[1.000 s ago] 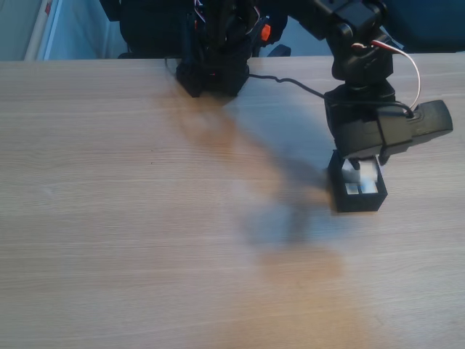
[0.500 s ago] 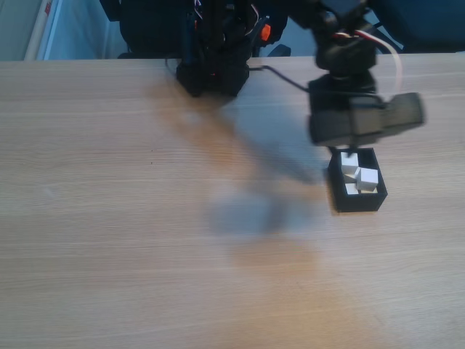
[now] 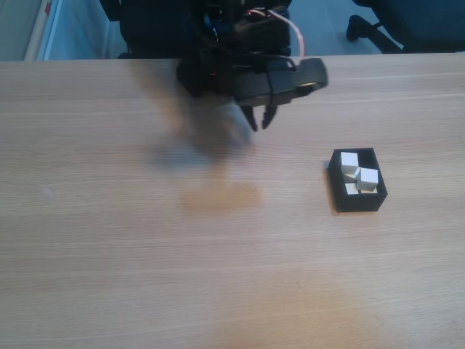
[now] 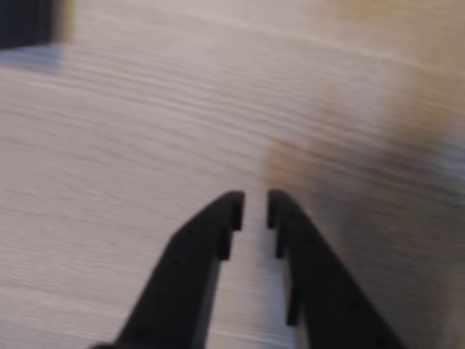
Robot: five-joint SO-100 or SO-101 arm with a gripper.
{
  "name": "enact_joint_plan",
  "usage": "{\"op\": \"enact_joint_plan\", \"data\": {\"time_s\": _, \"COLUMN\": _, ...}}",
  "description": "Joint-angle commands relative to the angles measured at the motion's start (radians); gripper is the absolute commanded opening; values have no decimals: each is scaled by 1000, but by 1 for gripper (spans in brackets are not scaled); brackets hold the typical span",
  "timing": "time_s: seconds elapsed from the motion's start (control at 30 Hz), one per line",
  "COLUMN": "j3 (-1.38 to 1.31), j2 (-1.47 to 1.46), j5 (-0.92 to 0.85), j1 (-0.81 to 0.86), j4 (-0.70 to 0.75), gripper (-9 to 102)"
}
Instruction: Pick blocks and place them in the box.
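The black box (image 3: 357, 201) stands on the wooden table at the right of the fixed view. At least four white blocks lie inside it: one at the back (image 3: 349, 159) left, one in the middle (image 3: 368, 177), one on top at the right and one at the front (image 3: 352, 189) left. My gripper (image 3: 260, 121) hangs above the table near the arm's base, well to the left of the box, fingers pointing down. In the wrist view the gripper (image 4: 253, 205) is blurred; its two black fingers stand a narrow gap apart with only bare table between them.
The arm's black base (image 3: 211, 73) sits at the table's far edge. A dark chair (image 3: 396, 25) stands behind the table at the top right. A dark shape (image 4: 25, 22) fills the wrist view's top left corner.
The arm has lifted off the box and swung left toward its base. The blocks stay in the box, and the arm's shadow has moved left with it.
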Motion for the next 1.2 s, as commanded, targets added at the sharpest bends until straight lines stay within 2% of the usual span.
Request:
{"op": "enact_joint_plan", "data": {"time_s": 0.0, "j3": 161, "j2": 253, "j5": -124, "j1": 81, "j4": 21, "gripper": 0}}
{"op": "enact_joint_plan", "data": {"time_s": 0.1, "j3": 304, "j2": 469, "j5": -213, "j1": 158, "j4": 72, "gripper": 0}}
{"op": "enact_joint_plan", "data": {"time_s": 0.27, "j3": 419, "j2": 653, "j5": -195, "j1": 201, "j4": 190, "gripper": 0}}
{"op": "enact_joint_plan", "data": {"time_s": 0.47, "j3": 483, "j2": 655, "j5": -97, "j1": 216, "j4": 249, "gripper": 0}}
{"op": "enact_joint_plan", "data": {"time_s": 0.73, "j3": 575, "j2": 657, "j5": -115, "j1": 316, "j4": 221, "gripper": 0}}
{"op": "enact_joint_plan", "data": {"time_s": 0.83, "j3": 575, "j2": 657, "j5": -143, "j1": 331, "j4": 272, "gripper": 0}}
{"op": "enact_joint_plan", "data": {"time_s": 0.97, "j3": 575, "j2": 657, "j5": -84, "j1": 367, "j4": 265, "gripper": 0}}
{"op": "enact_joint_plan", "data": {"time_s": 1.17, "j3": 575, "j2": 657, "j5": -166, "j1": 397, "j4": 275, "gripper": 0}}
